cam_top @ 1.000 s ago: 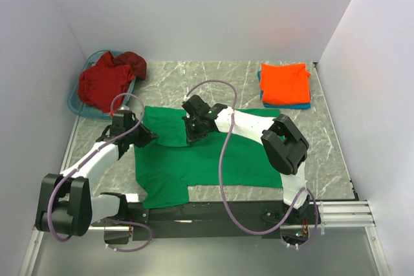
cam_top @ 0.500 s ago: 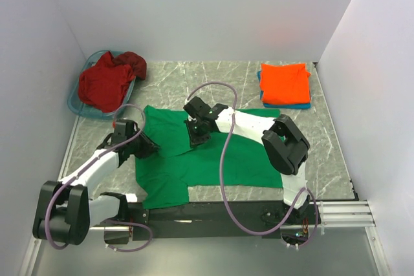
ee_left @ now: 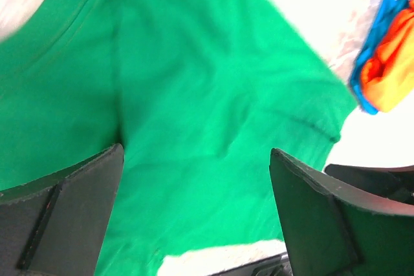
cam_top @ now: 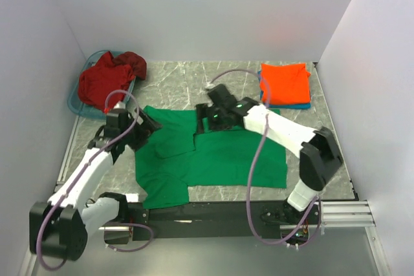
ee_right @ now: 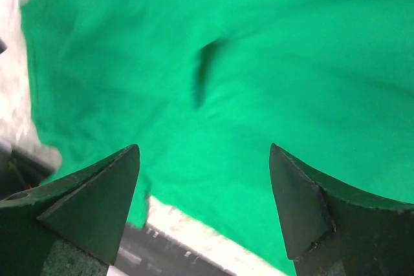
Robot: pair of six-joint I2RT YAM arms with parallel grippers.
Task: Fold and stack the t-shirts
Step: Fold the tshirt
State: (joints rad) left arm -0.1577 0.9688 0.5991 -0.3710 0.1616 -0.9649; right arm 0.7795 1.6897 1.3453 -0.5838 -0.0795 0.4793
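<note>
Green shirt (cam_top: pixel 220 156): lies flat on the table (cam_top: pixel 174 79), in the middle, just beyond the arm bases; one layer is lapped over another on its left half, and a sleeve sticks out toward the near edge.
Left gripper (cam_top: pixel 149 123): over the shirt's far left corner, jaws wide apart, nothing between them.
Left wrist view: both fingers (ee_left: pixel 71 198) frame green cloth below; whether the tips touch it cannot be told.
Right gripper (cam_top: pixel 200 125): over the shirt's far edge near its middle, jaws wide apart, holding nothing.
Right wrist view: green cloth with a small dark pucker fills the gap between the fingers (ee_right: pixel 310 205); contact with the cloth cannot be told.
Grippers to each other: well apart, both along the shirt's far edge.
Orange shirt (cam_top: pixel 284 82): folded, at the far right of the table, on top of a folded blue shirt (cam_top: pixel 288 105) whose edge shows beneath it.
Red shirts (cam_top: pixel 107 82): crumpled in a heap, in the basket (cam_top: pixel 74 105) at the far left corner, spilling over its rim.
</note>
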